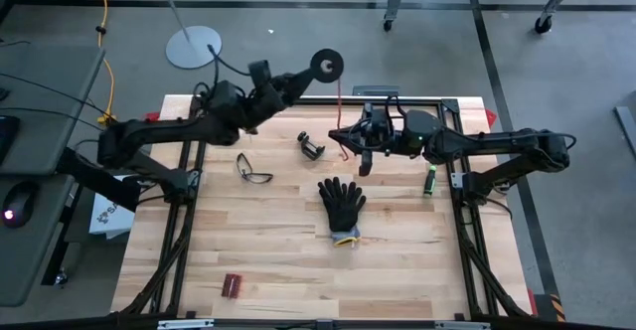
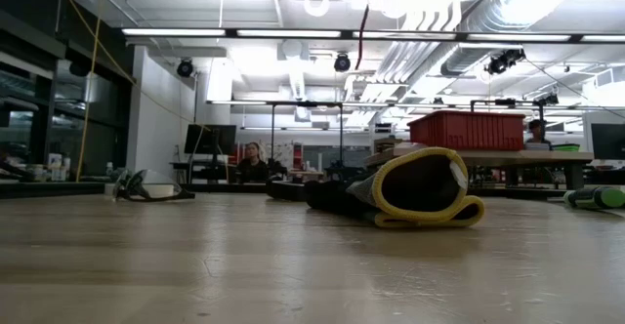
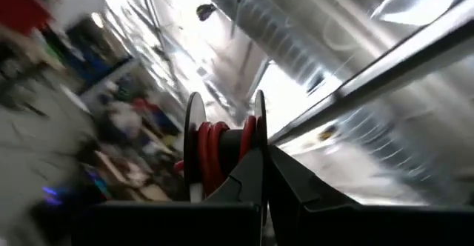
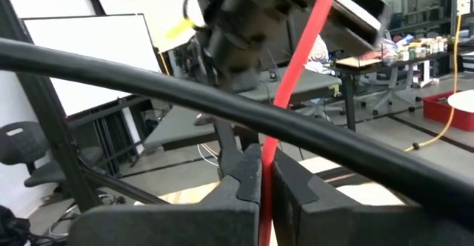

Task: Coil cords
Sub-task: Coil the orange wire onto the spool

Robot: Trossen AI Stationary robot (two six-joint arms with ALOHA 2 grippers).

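Now, tabletop (image 1: 298, 260): your glove (image 1: 342, 206) and glasses (image 1: 252, 168) rest here, out of the way.
Left gripper (image 1: 298, 80): holds the spool (image 1: 327, 65) high past the far edge.
Right gripper (image 4: 265, 173): pinches the red cord (image 4: 296, 72) below.
Tip: keep the cord tight while you wind slowly.

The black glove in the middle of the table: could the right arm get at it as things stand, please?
Probably not right away. The way to the black glove looks free, but the right gripper is shut on the red cord running to the spool in the left gripper.
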